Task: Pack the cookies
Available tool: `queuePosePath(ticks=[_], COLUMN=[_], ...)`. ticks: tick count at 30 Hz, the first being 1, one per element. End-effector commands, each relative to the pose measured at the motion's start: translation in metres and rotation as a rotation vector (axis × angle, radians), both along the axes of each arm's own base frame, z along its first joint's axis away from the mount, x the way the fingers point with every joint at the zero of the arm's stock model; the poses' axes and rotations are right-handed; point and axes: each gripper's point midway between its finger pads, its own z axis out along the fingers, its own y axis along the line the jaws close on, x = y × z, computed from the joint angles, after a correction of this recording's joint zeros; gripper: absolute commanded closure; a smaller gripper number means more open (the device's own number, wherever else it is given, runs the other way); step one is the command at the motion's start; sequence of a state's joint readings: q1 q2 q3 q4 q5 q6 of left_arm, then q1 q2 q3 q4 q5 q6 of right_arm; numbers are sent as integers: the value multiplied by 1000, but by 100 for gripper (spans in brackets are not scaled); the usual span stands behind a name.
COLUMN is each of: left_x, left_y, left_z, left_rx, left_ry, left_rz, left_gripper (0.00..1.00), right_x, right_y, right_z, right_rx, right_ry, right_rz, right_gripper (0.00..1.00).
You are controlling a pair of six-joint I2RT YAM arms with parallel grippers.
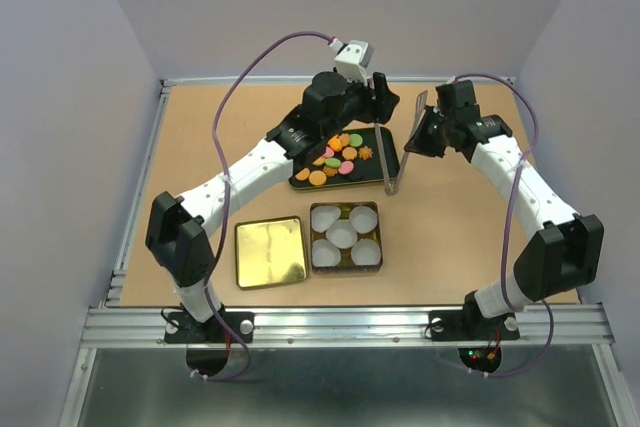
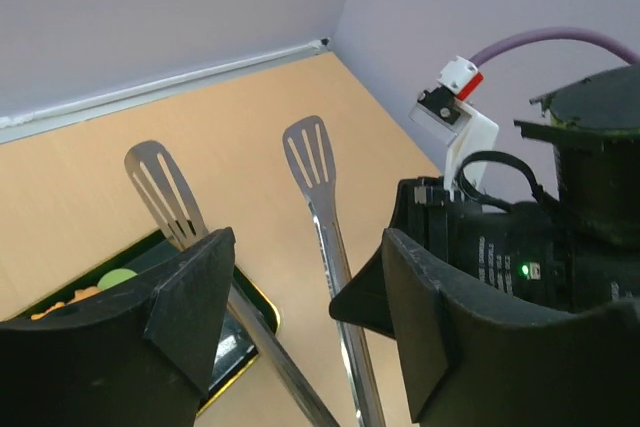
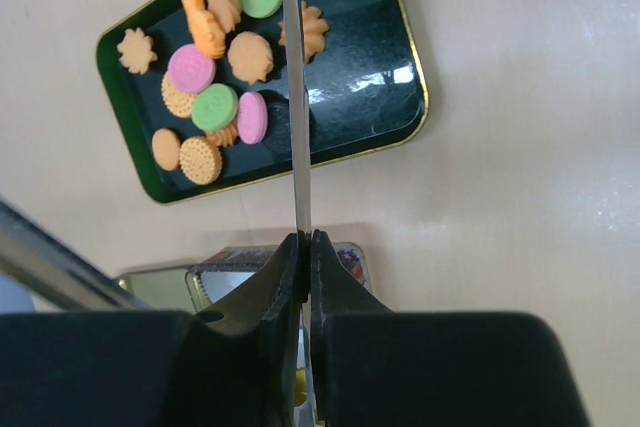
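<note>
Cookies (image 3: 190, 69) lie in the dark tray (image 3: 370, 37) at upper centre while the right pincer (image 3: 303, 242) clamps the tongs (image 2: 305, 152) upright and the left pincer (image 2: 305, 247), wide open, straddles them, probably needing to close squarely next.

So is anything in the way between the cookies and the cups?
Nothing visible. The cookies lie on a tray just behind the cups, bare table between. The tongs stand at the tray's right edge, off to the side.
</note>
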State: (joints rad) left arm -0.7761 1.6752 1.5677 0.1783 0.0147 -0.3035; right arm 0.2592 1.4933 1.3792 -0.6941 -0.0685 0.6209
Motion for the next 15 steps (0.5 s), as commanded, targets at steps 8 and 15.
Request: queuePosePath(ticks=[8, 15], left_x=[49, 54], left_y=[11, 1], left_z=[-8, -23], left_rx=[192, 215], left_ry=[63, 86], left_rz=[311, 294], left_gripper=[39, 45], right_x=[14, 14], right_y=[11, 11], right_z=[38, 40], right_rx=[6, 3], right_ry=[-105, -113], right_rz=[36, 48], right_gripper=[100, 100])
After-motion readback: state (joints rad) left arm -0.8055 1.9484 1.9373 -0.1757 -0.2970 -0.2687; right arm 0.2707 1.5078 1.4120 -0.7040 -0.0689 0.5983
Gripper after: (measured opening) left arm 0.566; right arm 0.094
